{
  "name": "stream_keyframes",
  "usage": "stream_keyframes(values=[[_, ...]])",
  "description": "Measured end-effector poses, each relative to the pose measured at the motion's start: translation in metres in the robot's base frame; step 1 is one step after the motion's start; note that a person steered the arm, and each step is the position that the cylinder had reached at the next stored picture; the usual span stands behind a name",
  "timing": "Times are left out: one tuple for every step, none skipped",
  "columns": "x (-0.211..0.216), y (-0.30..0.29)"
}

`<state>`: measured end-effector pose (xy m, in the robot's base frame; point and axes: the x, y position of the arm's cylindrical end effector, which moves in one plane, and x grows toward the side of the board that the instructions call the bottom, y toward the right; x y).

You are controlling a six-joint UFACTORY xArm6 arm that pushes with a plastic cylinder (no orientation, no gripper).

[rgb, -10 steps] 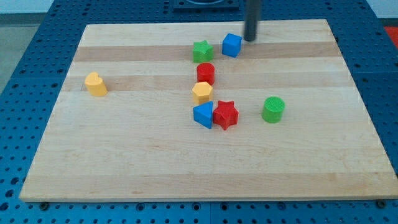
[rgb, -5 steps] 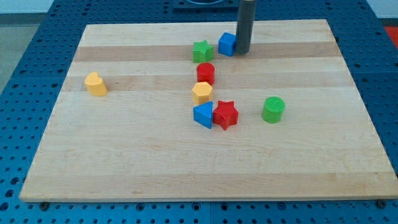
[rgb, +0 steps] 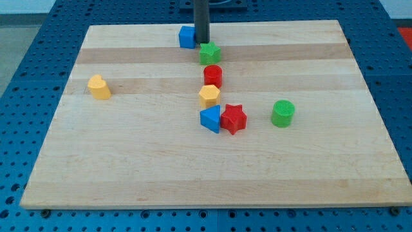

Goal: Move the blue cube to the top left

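The blue cube (rgb: 187, 37) sits near the view's top edge of the wooden board (rgb: 129, 161), a little left of centre. My tip (rgb: 202, 42) stands right against the cube's right side, between it and the green star (rgb: 209, 53), which lies just below and right of the tip. The rod rises straight up out of the view's top.
A red cylinder (rgb: 213, 76), a yellow block (rgb: 209, 96), a blue triangular block (rgb: 210, 119) and a red star (rgb: 233, 118) run down the middle. A green cylinder (rgb: 282, 113) stands at the right. A yellow block (rgb: 99, 87) stands at the left.
My tip has moved left along the view's top, pushing the blue cube left past the green star. The other blocks have stayed put.
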<state>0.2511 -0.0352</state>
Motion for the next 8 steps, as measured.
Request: stream_keyframes(values=[[-0.001, -0.024], [-0.001, -0.010], [-0.008, -0.005], [-0.015, -0.020], [-0.015, -0.040], [-0.011, -0.066], [-0.011, -0.095], [-0.011, -0.120]])
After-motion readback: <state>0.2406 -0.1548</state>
